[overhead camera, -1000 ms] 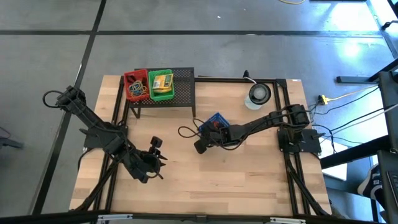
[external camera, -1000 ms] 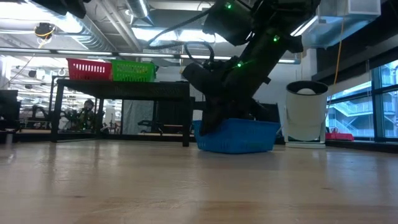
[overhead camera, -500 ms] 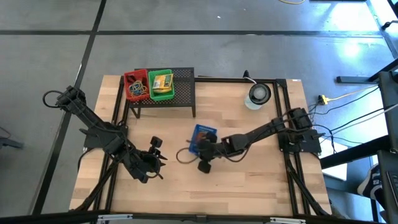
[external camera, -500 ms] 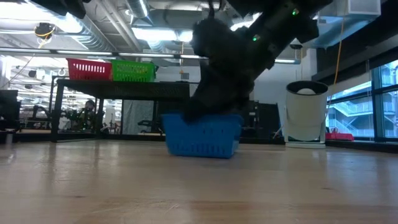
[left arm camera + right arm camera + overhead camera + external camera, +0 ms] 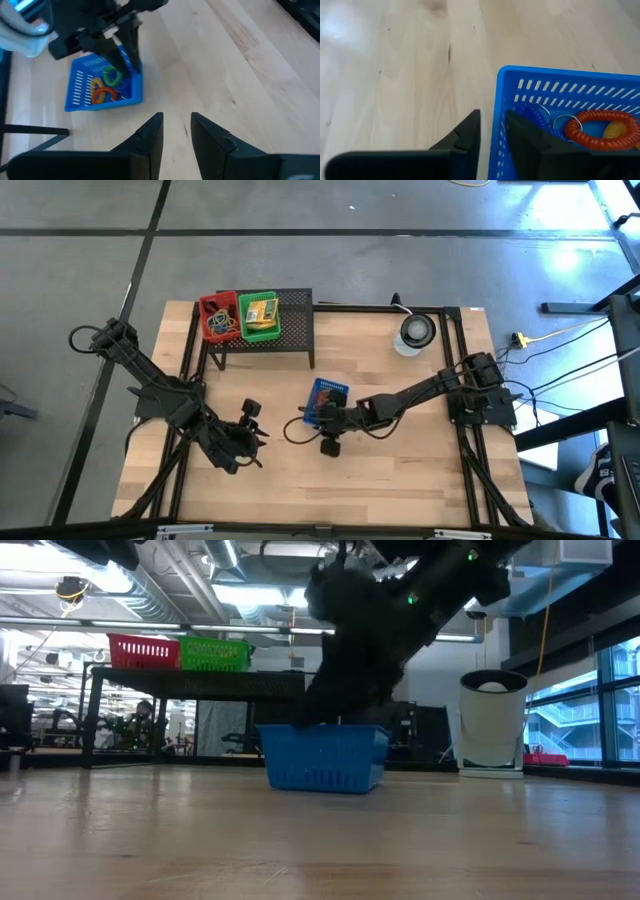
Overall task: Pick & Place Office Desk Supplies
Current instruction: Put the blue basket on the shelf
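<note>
A blue basket sits flat on the wood table, near its middle, and holds orange, green and blue coil loops. My right gripper reaches in from the table's right and is open, with one finger inside the basket's near wall and one outside it. My left gripper waits open over the table left of the basket. On the black shelf at the far left stand a red basket of loops and bands and a green basket with yellow-green boxes. My right gripper straddles the near wall of the blue basket from above. A strip of table shows between the outer finger and the wall. I cannot tell whether the inner finger touches the wall.
A round grey-white object stands at the table's far right. The black shelf's legs stand behind the basket. Black frame rails run along the table's sides. Bare wood lies toward the near edge.
My right gripper moved toward the table's left and near edge and dragged the blue basket with it. The basket stood flat, turned at another angle. It now rests farther left and nearer. It has kept still for the last half second.
</note>
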